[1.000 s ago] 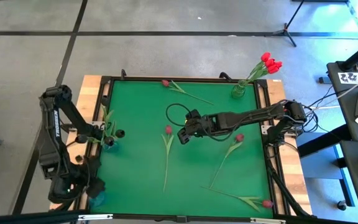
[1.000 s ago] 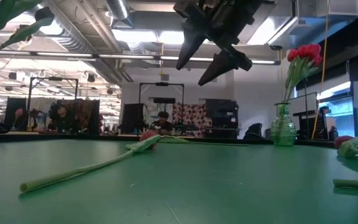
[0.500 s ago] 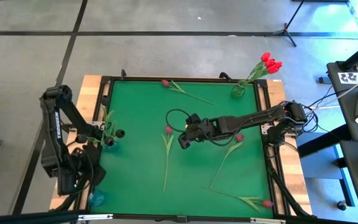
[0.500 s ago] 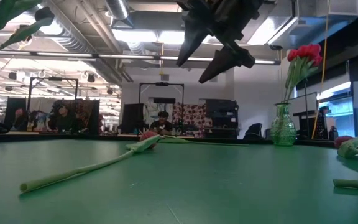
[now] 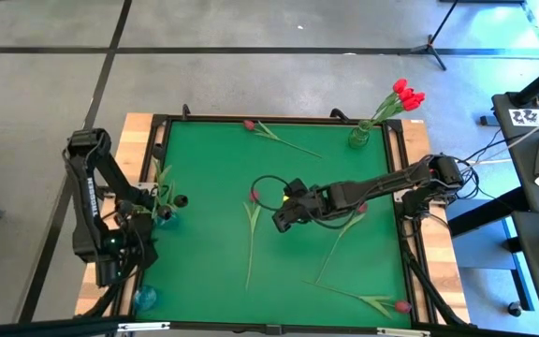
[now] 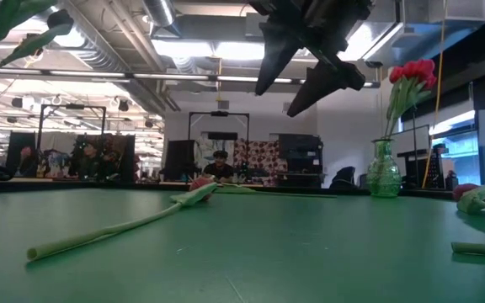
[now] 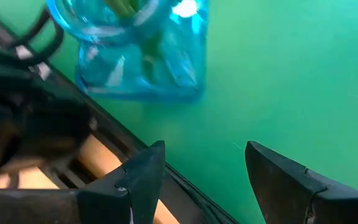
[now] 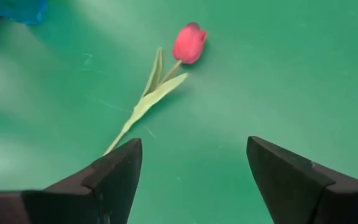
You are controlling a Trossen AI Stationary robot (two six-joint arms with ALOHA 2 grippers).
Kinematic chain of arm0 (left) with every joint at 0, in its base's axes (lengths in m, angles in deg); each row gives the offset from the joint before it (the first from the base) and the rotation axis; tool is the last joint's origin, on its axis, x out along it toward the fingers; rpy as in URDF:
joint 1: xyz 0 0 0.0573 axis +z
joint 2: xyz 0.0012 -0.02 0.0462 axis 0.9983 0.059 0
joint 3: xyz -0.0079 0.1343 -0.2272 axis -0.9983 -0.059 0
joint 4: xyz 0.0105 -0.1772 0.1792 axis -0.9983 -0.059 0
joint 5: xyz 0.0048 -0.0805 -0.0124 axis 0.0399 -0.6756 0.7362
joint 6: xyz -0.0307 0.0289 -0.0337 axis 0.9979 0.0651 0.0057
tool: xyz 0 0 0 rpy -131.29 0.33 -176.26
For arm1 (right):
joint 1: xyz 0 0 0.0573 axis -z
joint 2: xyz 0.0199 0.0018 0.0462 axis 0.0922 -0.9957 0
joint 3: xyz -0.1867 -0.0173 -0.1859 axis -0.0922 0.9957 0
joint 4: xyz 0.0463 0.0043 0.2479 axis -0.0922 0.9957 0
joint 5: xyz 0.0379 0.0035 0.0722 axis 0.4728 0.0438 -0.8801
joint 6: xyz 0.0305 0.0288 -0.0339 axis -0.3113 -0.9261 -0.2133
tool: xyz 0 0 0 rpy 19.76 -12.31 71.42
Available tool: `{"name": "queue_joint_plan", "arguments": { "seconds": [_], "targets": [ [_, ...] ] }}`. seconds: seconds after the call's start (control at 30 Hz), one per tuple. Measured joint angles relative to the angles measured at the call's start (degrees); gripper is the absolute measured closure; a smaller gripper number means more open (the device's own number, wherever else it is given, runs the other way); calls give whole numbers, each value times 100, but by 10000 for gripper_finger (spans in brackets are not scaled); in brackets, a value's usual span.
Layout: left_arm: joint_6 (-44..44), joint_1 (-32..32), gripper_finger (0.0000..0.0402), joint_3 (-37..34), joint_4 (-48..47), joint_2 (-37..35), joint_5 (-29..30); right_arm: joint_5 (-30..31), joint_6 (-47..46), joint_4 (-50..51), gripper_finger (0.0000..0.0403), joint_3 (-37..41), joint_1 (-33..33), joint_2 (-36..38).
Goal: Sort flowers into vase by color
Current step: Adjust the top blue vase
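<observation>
A red tulip (image 5: 251, 229) lies flat on the green mat, its head (image 8: 189, 42) toward the far edge. My right gripper (image 5: 284, 220) hangs open above the mat just right of it, fingers slanting down (image 6: 301, 71), touching nothing. Three more tulips lie at the far edge (image 5: 279, 137), right of centre (image 5: 342, 232) and near the front right corner (image 5: 368, 300). A green vase (image 5: 358, 137) at the far right holds red tulips (image 5: 405, 95). A blue vase (image 7: 138, 56) with stems stands at the left edge (image 5: 164, 214). My left gripper (image 7: 204, 165) is open beside it.
The table's dark frame and wooden border (image 5: 134, 140) run round the mat. A second blue vase (image 5: 145, 298) stands at the near left corner. A black cable loops over the mat (image 5: 262, 183) behind my right gripper. Bare mat (image 5: 204, 271) lies left of the middle tulip.
My left gripper has sunk and rolled at the table's left edge, staying open. My right gripper has drifted a little toward the near edge, still open above the mat. The flowers have not moved.
</observation>
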State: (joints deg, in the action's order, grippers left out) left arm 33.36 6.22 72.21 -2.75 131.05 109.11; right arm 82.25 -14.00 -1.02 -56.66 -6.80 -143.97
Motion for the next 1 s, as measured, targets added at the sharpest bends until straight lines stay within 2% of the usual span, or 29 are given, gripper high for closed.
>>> {"name": "queue_joint_plan", "arguments": {
  "seconds": [0.1,0.53,1.0],
  "targets": [
    [-75,0,184,-252,12,0,118,5,-96,50,113,0,11,1],
    [-265,0,184,-274,81,192,472,114,-531,69,114,0,9,-1],
    [-226,168,184,-270,54,799,769,148,-690,65,114,0,9,1]
  ]
}}
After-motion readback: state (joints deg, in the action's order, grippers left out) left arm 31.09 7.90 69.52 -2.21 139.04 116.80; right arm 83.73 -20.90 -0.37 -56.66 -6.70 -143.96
